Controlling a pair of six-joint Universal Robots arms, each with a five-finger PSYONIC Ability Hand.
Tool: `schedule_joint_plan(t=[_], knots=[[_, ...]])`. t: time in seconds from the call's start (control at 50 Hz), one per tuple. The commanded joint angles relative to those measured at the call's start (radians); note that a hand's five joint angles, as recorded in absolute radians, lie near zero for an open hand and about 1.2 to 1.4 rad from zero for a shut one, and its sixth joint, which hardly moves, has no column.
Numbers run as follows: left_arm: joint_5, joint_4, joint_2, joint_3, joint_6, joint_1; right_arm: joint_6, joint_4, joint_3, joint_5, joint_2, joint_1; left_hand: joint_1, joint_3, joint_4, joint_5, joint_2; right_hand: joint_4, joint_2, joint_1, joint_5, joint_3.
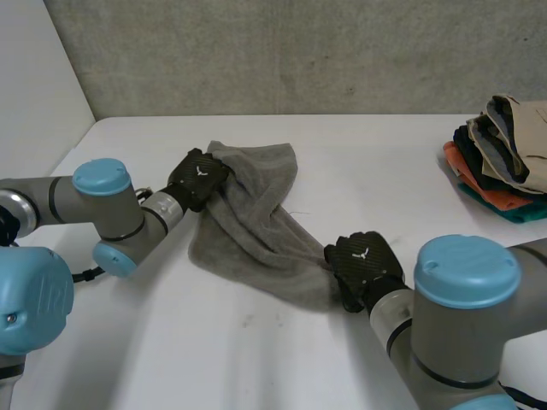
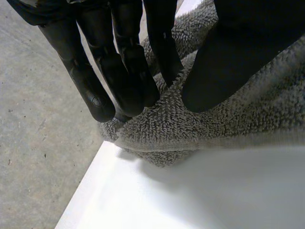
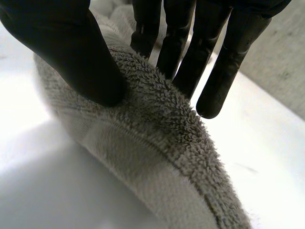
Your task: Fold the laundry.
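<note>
A hem of the grey towel (image 1: 256, 224) is pinched between the thumb and straight fingers (image 2: 126, 71) of the left hand (image 1: 198, 175). Another hem is clamped likewise by the right hand (image 1: 363, 266). The towel lies bunched and twisted on the table (image 1: 256, 359) between them. Both grips look shallow, so a hem could be lost under a hard pull, or the twist folded in. Both arms are held low, with the backs of the hands turned up.

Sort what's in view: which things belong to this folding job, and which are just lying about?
In the job: grey towel; left robot hand, pinching its far end; right robot hand, pinching its near end; stack of clothes at the white table's right edge, untouched.
Lying about: nothing.
</note>
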Motion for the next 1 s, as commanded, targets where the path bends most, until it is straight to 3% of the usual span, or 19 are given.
schedule_joint_plan(t=[0.02, 0.18, 0.26, 0.34, 0.44, 0.52, 0.66, 0.68, 0.7, 0.72, 0.74, 0.76, 0.88, 1.0], knots=[[-0.074, -0.010, 0.151, -0.132, -0.001, -0.035, -0.104, 0.017, 0.044, -0.003, -0.124, -0.048, 0.267, 0.210, 0.198, 0.247, 0.204, 0.211, 0.220, 0.410, 0.239, 0.216], [-0.146, -0.019, 0.571, -0.523, -0.009, -0.059, -0.309, 0.034, 0.029, -0.047, -0.213, -0.240, 0.267, 0.210, 0.198, 0.247, 0.204, 0.211, 0.220, 0.410, 0.239, 0.216], [-0.175, -0.025, 0.813, -0.718, -0.014, -0.128, -0.365, 0.038, -0.083, -0.107, -0.210, -0.302, 0.267, 0.210, 0.198, 0.247, 0.204, 0.211, 0.220, 0.410, 0.239, 0.216], [-0.183, -0.014, 0.940, -0.822, -0.037, -0.206, -0.362, 0.054, -0.198, -0.138, -0.167, -0.341, 0.267, 0.210, 0.198, 0.247, 0.204, 0.211, 0.220, 0.410, 0.239, 0.216], [-0.186, -0.010, 0.902, -0.827, -0.107, -0.279, -0.366, 0.054, -0.365, -0.146, 0.008, -0.335, 0.267, 0.210, 0.198, 0.247, 0.204, 0.211, 0.220, 0.410, 0.239, 0.216], [-0.192, -0.008, 0.748, -0.738, -0.139, -0.311, -0.365, 0.038, -0.500, -0.147, 0.149, -0.332, 0.267, 0.210, 0.198, 0.247, 0.204, 0.211, 0.220, 0.410, 0.239, 0.216], [-0.300, -0.019, 0.486, -0.484, -0.149, -0.342, -0.371, -0.110, -0.703, -0.136, 0.390, -0.281, 0.267, 0.210, 0.198, 0.247, 0.204, 0.211, 0.220, 0.410, 0.239, 0.216], [-0.307, -0.017, 0.471, -0.464, -0.152, -0.343, -0.363, -0.156, -0.726, -0.124, 0.427, -0.280, 0.267, 0.210, 0.198, 0.247, 0.204, -0.244, -0.235, -0.045, -0.216, -0.239], [-0.301, -0.011, 0.451, -0.433, -0.159, -0.343, -0.360, -0.176, -0.734, -0.119, 0.441, -0.275, -0.328, -0.386, -0.397, -0.348, -0.391, -0.609, -0.600, -0.410, -0.581, -0.604], [-0.297, -0.008, 0.449, -0.424, -0.164, -0.345, -0.362, -0.198, -0.737, -0.115, 0.451, -0.270, -0.578, -0.636, -0.647, -0.598, -0.641, -0.982, -0.973, -0.783, -0.954, -0.977], [-0.292, -0.007, 0.449, -0.413, -0.173, -0.345, -0.363, -0.231, -0.735, -0.106, 0.461, -0.261, -0.784, -0.842, -0.853, -0.804, -0.847, -1.010, -1.001, -0.812, -0.983, -1.006], [-0.288, -0.002, 0.455, -0.405, -0.193, -0.339, -0.359, -0.239, -0.732, -0.103, 0.459, -0.257, -0.906, -0.963, -0.974, -0.926, -0.969, -1.010, -1.001, -0.812, -0.983, -1.006], [-0.292, 0.012, 0.579, -0.434, -0.306, -0.303, -0.284, -0.247, -0.596, -0.077, 0.309, -0.237, -0.927, -0.985, -0.996, -0.947, -0.990, -1.010, -1.001, -0.812, -0.983, -1.006], [-0.281, -0.014, 0.711, -0.545, -0.425, -0.139, -0.150, -0.151, -0.331, -0.086, -0.031, -0.244, -0.875, -0.932, -0.943, -0.895, -0.938, -1.010, -1.001, -0.812, -0.983, -1.006]])
